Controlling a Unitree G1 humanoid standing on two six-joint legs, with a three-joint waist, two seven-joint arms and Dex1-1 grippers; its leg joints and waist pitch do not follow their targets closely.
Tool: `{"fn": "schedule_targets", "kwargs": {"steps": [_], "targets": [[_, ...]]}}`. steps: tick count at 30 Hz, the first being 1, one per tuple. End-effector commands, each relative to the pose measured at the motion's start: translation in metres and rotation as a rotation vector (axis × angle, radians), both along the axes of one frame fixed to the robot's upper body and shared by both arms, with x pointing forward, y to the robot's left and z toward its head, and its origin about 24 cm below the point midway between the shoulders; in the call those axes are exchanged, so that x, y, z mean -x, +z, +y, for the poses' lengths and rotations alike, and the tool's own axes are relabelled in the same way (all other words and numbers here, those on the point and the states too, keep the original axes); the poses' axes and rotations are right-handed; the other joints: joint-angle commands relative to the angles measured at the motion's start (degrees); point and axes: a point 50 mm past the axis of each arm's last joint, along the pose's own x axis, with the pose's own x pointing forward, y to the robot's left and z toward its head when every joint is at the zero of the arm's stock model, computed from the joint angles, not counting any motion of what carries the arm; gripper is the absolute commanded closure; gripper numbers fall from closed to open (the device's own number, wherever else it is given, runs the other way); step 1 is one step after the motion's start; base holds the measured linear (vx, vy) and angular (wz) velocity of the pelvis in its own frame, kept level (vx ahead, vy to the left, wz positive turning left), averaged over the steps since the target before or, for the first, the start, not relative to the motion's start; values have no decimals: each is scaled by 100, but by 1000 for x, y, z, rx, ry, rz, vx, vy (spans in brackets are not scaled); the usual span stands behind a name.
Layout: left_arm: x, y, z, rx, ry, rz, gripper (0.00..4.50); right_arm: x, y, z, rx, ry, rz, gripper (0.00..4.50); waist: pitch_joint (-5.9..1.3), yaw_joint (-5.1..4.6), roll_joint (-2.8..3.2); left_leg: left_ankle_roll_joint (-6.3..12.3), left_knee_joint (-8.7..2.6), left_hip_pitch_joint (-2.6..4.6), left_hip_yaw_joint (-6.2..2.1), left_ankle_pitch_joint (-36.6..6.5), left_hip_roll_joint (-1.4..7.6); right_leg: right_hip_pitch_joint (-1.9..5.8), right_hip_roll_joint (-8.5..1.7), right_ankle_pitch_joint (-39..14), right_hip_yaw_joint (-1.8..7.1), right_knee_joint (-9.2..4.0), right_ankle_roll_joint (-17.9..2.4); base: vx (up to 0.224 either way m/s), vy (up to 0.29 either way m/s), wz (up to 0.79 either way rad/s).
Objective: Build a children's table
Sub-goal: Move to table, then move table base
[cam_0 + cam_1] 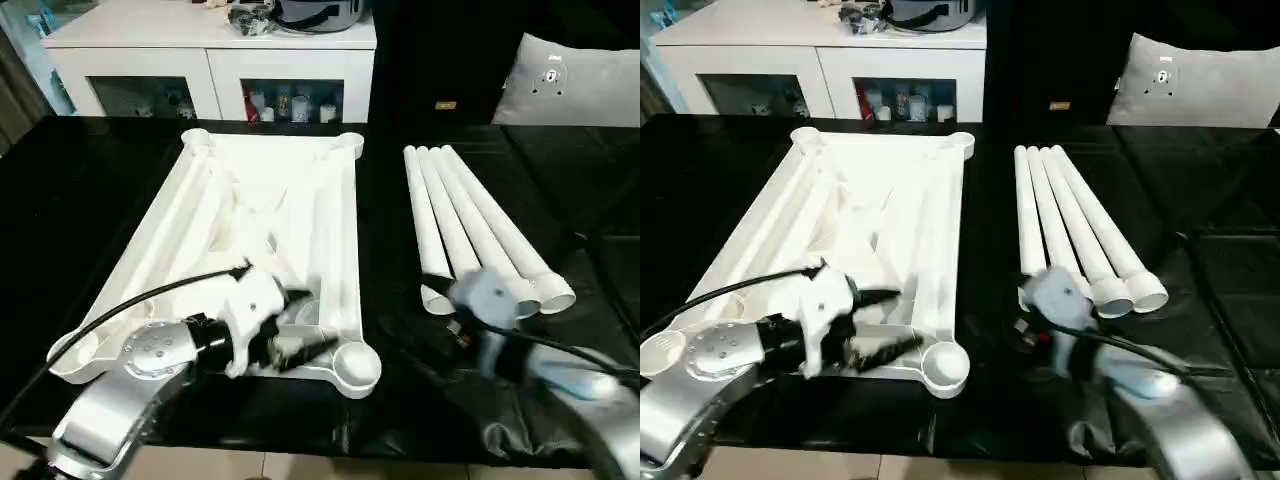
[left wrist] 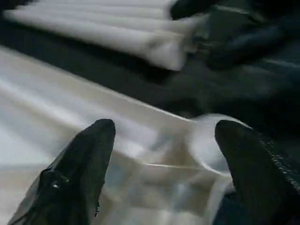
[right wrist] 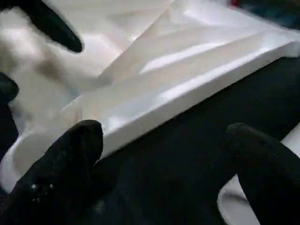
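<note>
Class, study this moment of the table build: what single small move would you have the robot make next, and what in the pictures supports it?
Probably bring the right gripper over the near end of the closest leg and close on it. The table top lies ribbed side up with its corner sockets empty, all four legs lie together to its right, and the right jaws are open near their near ends. The left gripper, also open, sits by the near right socket.

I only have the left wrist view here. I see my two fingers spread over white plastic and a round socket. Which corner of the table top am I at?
Observer: The left hand hovers by the near right corner socket of the table top, which lies ribbed side up.
Operator: Any legs fitted yet?
Observer: None. All four legs lie side by side on the black surface, right of the top.
Operator: Where's my other hand?
Observer: The right hand is open over the black gap beside the top's edge.
</note>
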Motion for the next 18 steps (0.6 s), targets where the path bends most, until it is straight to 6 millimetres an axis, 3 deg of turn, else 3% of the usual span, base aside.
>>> {"fn": "schedule_targets", "kwargs": {"steps": [1,2,3,4,7,9,14,18], "targets": [[2,1,0,-28,-80,20,99,4,7,1,-10,60,-18,0,-241,7,-21,529,-527,-88,-197,-210,585,230,-599,-31,305,-385,-1579,0,0,0],[3,0,2,-68,-126,48,111,7,8,0,10,90,-6,0,-244,19,29,521,-528,-74,-213,-246,588,226,-597,-111,299,-377,-1589,0,0,0],[3,-1,4,-106,-164,71,111,9,8,0,27,114,4,0,-241,9,-2,523,-536,-74,-208,-310,595,228,-590,-199,302,-384,-1586,0,0,0],[3,-2,4,-119,-176,77,135,9,8,0,32,121,7,0,-228,-2,-1,523,-549,-80,-211,-357,593,226,-588,-270,305,-391,-1582,0,0,0],[2,-3,4,-153,-203,87,150,11,9,1,42,145,17,0,-229,-18,18,477,-550,-60,-196,-486,592,210,-593,-552,302,-417,-1621,0,0,0],[-1,-6,4,-183,-220,91,175,14,10,1,40,177,39,0,-244,-24,-26,480,-547,-84,-192,-376,603,228,-602,-424,303,-411,-1648,0,0,0],[-6,-10,5,-220,-244,83,220,23,12,1,27,257,93,0,-260,7,10,600,-529,-81,-195,-233,602,220,-609,-287,296,-406,-1648,0,0,0],[-11,-15,7,-281,-267,72,246,27,12,2,31,311,116,0,-253,14,-13,607,-540,-72,-181,-332,613,212,-611,-411,301,-422,-1627,0,0,0]]}}
